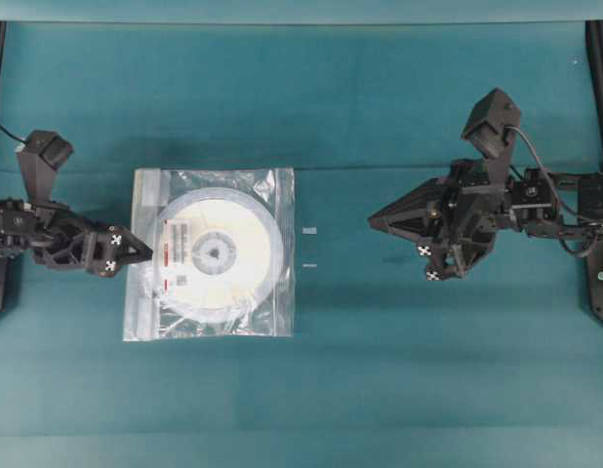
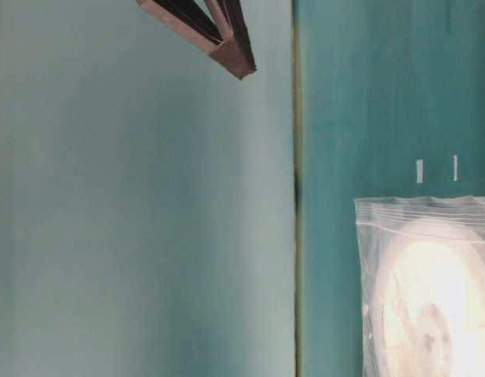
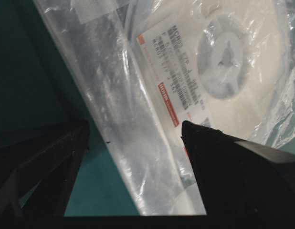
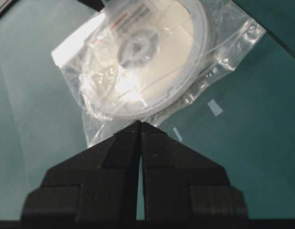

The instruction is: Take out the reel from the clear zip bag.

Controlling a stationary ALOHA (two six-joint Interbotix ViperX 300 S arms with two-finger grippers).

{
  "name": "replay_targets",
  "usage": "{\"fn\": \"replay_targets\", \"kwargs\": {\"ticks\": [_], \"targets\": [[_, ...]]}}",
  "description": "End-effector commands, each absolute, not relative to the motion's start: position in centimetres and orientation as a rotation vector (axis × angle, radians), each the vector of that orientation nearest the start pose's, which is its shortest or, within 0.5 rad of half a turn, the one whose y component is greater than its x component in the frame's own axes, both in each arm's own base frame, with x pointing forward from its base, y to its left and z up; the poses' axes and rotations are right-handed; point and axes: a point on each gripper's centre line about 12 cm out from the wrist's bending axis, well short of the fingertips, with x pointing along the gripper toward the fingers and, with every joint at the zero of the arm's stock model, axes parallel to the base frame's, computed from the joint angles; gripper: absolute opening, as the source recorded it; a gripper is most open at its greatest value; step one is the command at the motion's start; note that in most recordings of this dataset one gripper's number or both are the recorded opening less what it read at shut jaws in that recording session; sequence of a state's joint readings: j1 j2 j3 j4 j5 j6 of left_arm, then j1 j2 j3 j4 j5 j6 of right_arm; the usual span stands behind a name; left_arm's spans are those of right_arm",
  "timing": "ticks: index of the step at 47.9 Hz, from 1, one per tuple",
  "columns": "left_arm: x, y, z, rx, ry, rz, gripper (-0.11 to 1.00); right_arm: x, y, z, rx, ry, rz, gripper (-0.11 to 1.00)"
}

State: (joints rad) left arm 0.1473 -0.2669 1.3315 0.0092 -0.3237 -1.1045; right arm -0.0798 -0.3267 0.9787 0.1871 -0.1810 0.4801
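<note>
Overhead: flat cream reel (image 1: 221,252) sealed inside the square, crinkly clear zip bag (image 1: 212,253) on the teal tabletop (image 1: 380,370).
Left wrist: left tool (image 3: 133,138) wide open, straddling the bag's edge; pinching comes next.
Right wrist: right tool (image 4: 140,125) shut, empty, well apart.

The clear zip bag (image 1: 211,253) before me is thin, glossy, crinkled transparent plastic with a whitish zip strip; inside it, the reel (image 1: 220,255) is smooth, matt cream-white plastic with a translucent rim and a printed paper label (image 3: 176,81). My left gripper (image 3: 135,138) and right gripper (image 4: 140,128) are matt black plastic, faintly ridged. The worktop (image 1: 380,370) is matt teal.
</note>
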Motion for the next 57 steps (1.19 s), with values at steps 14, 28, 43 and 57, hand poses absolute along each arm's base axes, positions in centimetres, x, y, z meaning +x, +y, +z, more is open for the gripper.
{"fn": "replay_targets", "kwargs": {"ticks": [14, 28, 43, 57], "targets": [[22.6, 3.3, 9.6, -1.095, 0.558, 0.508, 0.91, 30.5, -2.9, 20.1, 0.674, 0.397, -0.263, 0.0], [22.2, 3.3, 9.2, -1.093, 0.599, 0.534, 0.74, 30.4, -2.8, 19.9, 0.68, 0.409, -0.265, 0.0], [22.0, 3.4, 9.1, -1.085, 0.609, 0.541, 0.26, 30.8, -2.3, 17.5, 0.786, 0.517, -0.317, 0.01], [21.8, 3.3, 8.9, -1.083, 0.616, 0.544, 0.01, 33.0, -2.2, 16.7, 0.792, 0.544, -0.326, 0.27]]}}
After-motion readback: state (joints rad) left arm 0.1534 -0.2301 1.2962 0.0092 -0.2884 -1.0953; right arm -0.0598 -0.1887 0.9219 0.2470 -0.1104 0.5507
